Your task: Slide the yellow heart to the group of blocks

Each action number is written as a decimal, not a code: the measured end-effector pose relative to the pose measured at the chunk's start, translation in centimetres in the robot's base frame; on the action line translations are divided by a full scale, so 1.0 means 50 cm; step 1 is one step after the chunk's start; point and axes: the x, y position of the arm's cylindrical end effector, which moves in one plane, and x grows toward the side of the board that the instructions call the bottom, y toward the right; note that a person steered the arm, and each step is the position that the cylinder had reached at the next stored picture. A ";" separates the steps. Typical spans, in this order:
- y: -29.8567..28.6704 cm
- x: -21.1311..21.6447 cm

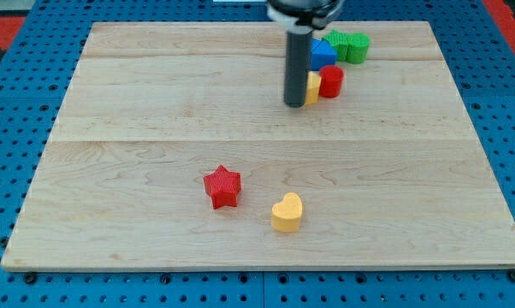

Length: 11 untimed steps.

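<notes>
The yellow heart (287, 212) lies at the view's lower middle of the wooden board (155, 103). A red star (222, 186) sits just to its left and a little higher. The group of blocks is at the view's top right: a green block (348, 45), a blue block (322, 55), a red cylinder (331, 82) and a yellow block (313, 86) partly hidden by the rod. My tip (295, 104) rests on the board right beside the yellow block's left side, far above the yellow heart.
The board lies on a blue perforated base (18, 154). A red area (5, 26) shows at the view's top left corner and another at the top right (510, 17).
</notes>
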 end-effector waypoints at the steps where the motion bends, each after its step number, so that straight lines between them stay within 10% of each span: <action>1: 0.057 -0.020; 5: 0.180 0.517; 7: -0.033 0.510; 11: -0.081 0.203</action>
